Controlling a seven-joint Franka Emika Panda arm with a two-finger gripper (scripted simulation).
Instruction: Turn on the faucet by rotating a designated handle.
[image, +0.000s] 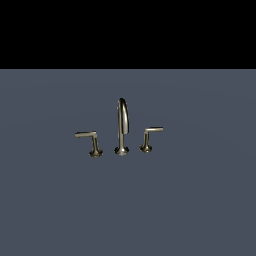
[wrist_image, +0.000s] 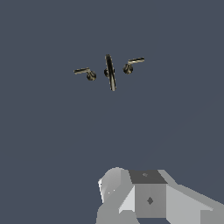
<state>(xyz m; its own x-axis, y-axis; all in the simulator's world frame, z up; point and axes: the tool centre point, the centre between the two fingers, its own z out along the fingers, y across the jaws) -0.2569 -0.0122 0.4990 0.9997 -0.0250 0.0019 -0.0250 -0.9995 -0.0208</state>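
step: approach, designated handle (image: 150, 136) beside arched spout (image: 122, 125) untouched | end effector: fingers unseen, state unknown | next: descend to the lever arm

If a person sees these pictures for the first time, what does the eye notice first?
First comes the faucet's tall arched spout, standing alone in the middle of a plain grey-blue floor. A lever handle stands apart on each side: the longer-looking handle on the exterior view's left, the designated handle on its right. In the wrist view, the grey gripper body fills the foreground.
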